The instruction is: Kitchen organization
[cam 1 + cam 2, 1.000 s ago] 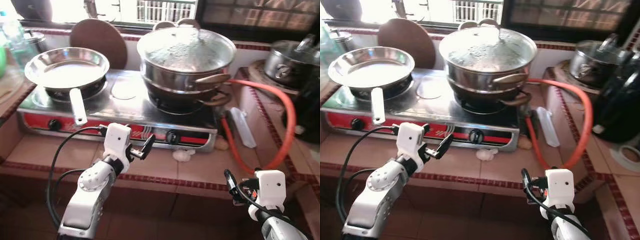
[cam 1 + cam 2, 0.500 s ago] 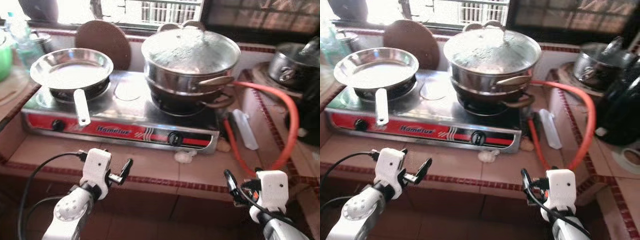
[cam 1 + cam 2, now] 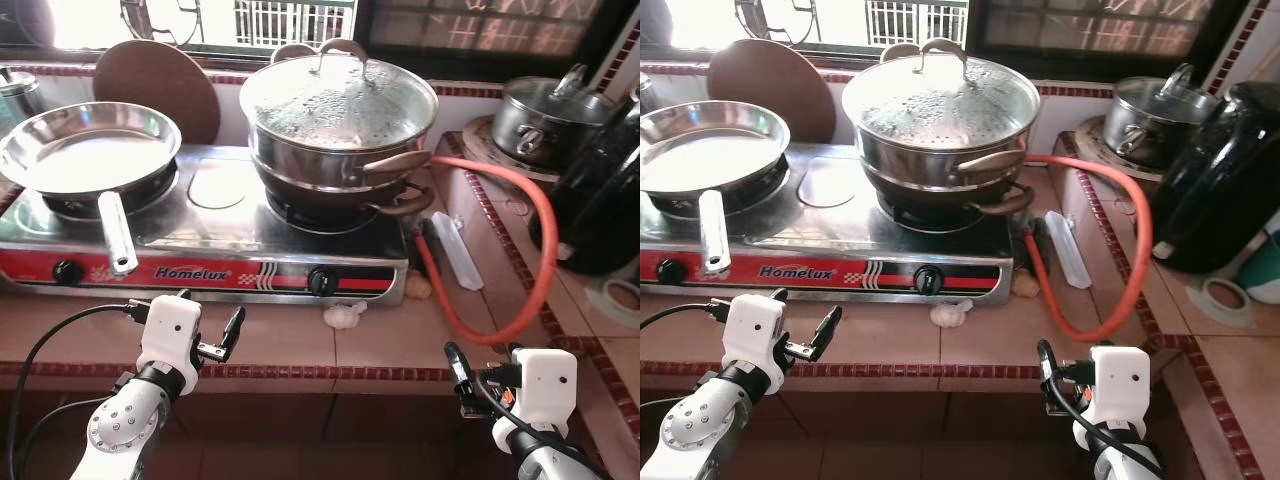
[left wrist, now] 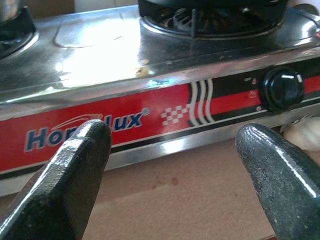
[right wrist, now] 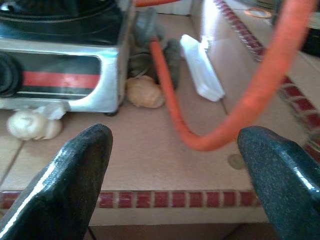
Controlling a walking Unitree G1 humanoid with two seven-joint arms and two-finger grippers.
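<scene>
While the steel gas stove [image 3: 215,225] sits on the tiled counter [image 3: 300,345], both grippers hang low in front of the counter's edge, empty. The left gripper [image 3: 222,343] is before the stove's red front panel, just left of the black knob [image 3: 320,281], its 2 fingers [image 4: 75,175] spread wide apart and holding nothing; in the left wrist view part of the panel lettering shows between them. The right gripper [image 3: 462,378] is off the stove's right end, near the loop of the orange gas hose [image 3: 535,245], its fingers [image 5: 70,175] likewise parted and gripping nothing.

On the stove's left burner rests a steel frying pan [image 3: 85,145] with its handle pointing toward the counter edge. On the right burner stands a large lidded pot [image 3: 338,120]. Behind the stove, a round brown board [image 3: 155,80] leans against the wall below the window.

Just in front of the stove's right corner lies a garlic bulb [image 3: 342,315], and beside that corner a small brown knob of what looks like ginger [image 5: 144,92]. A white plastic piece [image 3: 457,250] lies right of the stove, inside the hose loop. Farther right of the stove are a smaller lidded pot [image 3: 545,115] and a black jug [image 3: 1220,180].
</scene>
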